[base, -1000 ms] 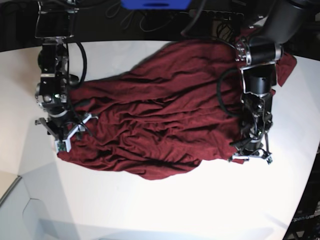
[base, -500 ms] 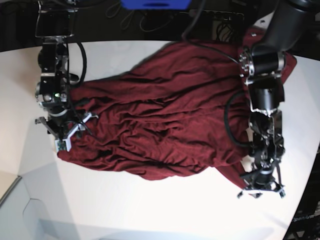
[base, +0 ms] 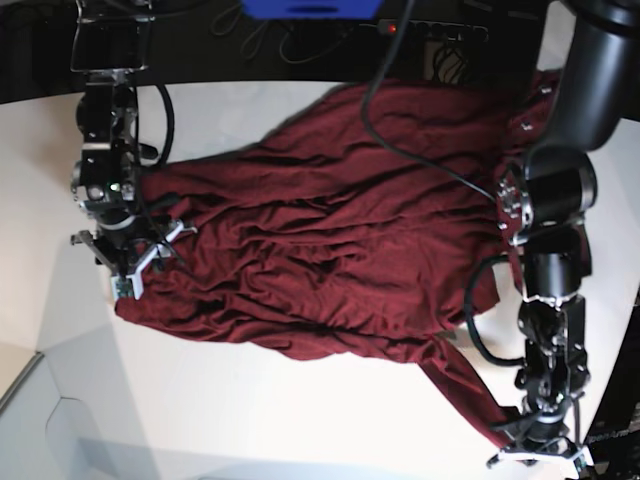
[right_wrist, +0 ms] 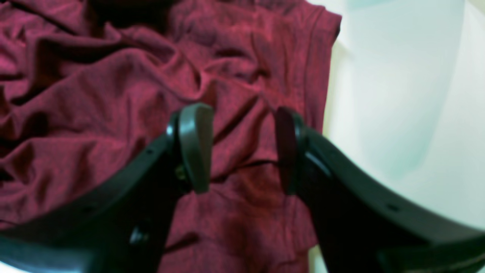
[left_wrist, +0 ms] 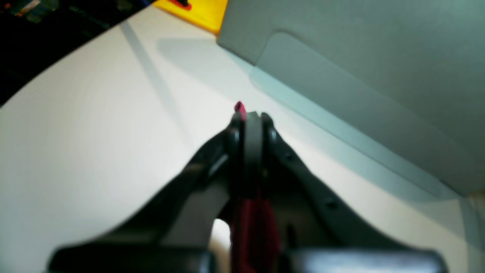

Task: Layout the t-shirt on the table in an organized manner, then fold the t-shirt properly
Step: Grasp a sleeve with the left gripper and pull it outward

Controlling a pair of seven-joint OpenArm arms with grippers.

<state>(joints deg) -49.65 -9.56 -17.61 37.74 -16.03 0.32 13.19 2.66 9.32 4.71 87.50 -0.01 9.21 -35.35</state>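
Layout: we have the t-shirt (base: 330, 250) rumpled, unfolded.
Left gripper (base: 537, 452): we pinch fabric.
Right gripper (right_wrist: 238, 151): we hover, jaws apart, empty.

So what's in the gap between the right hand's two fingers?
In the right wrist view, the right hand stands open with wrinkled maroon t-shirt showing through the gap; nothing else lies there.

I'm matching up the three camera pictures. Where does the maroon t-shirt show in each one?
Base: the t-shirt fills the middle, one strip pulled toward the lower right.
Left wrist: only a sliver pinched in the shut left gripper.
Right wrist: it fills the left and middle, under the open right gripper.
Shared landmark: the white table.
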